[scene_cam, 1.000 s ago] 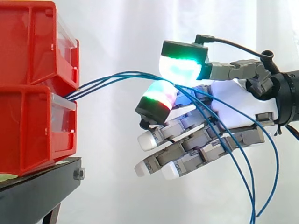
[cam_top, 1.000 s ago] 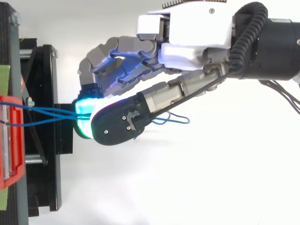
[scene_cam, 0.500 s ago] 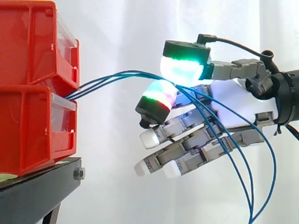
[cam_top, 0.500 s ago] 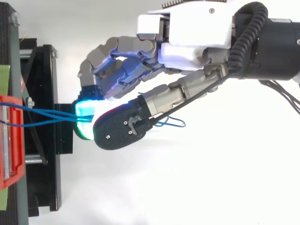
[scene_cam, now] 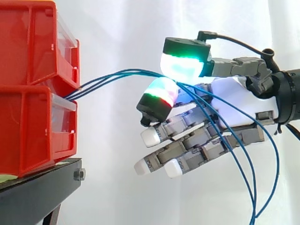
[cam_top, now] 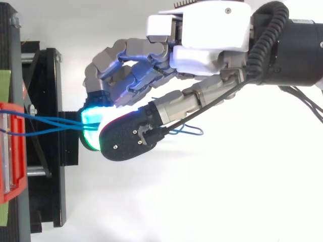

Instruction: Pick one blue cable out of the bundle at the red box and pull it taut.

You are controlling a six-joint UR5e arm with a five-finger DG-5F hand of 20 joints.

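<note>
Three thin blue cables point(scene_cam: 112, 77) come out between the two stacked red bins point(scene_cam: 28, 126) at the left and arch to the right into my hand point(scene_cam: 229, 101). They run between a green-glowing pad point(scene_cam: 183, 68) above and a green-and-red pad point(scene_cam: 161, 91) below, which are pinched together on them. Past the pinch the cables slope down across the palm and hang in a slack loop toward the bottom right. The other fingers stretch left below the pinch, slightly bent. From above, the cables point(cam_top: 50, 123) run from the red bin point(cam_top: 10, 151) under the hand point(cam_top: 212, 30).
The bins stand on a black stand point(scene_cam: 37, 187) whose edge lies a short way left of the fingertips. A white curtain hangs behind. The arm enters from the right.
The upper pad has shifted slightly and the lower pad has risen a little toward it. The cables and the arm stay where they were.
</note>
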